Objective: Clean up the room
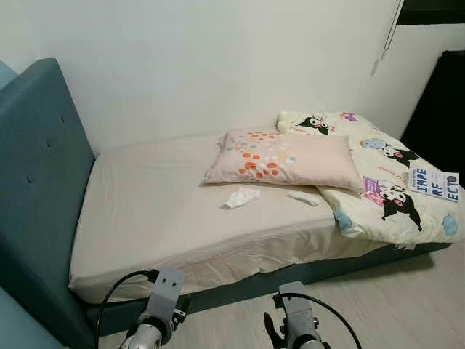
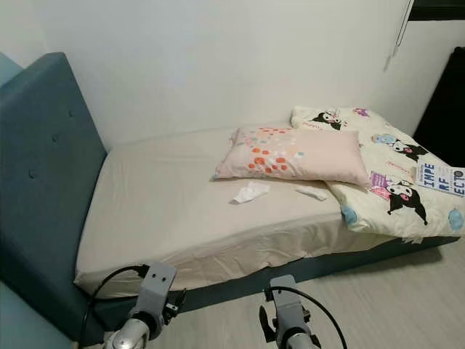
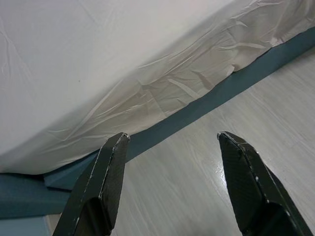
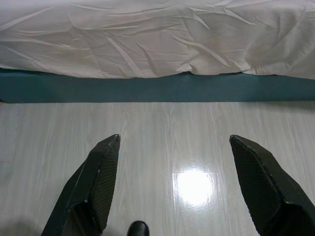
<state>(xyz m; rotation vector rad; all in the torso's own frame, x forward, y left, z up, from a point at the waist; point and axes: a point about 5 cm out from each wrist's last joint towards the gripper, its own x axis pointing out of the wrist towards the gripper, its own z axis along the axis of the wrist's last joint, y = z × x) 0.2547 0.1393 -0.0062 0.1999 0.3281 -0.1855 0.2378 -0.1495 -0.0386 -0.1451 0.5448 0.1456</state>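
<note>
Fingers of both grippers spread wide over bare floor, near bed edge; tissues on sheet

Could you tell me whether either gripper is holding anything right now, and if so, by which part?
Nothing is held. The left gripper and right gripper both have open jaws with only floor between them, short of the bed.

Two silver arms carry boxy grey wrist blocks with looping black cables; left gripper and right gripper have long, tapering black fingers.
</note>
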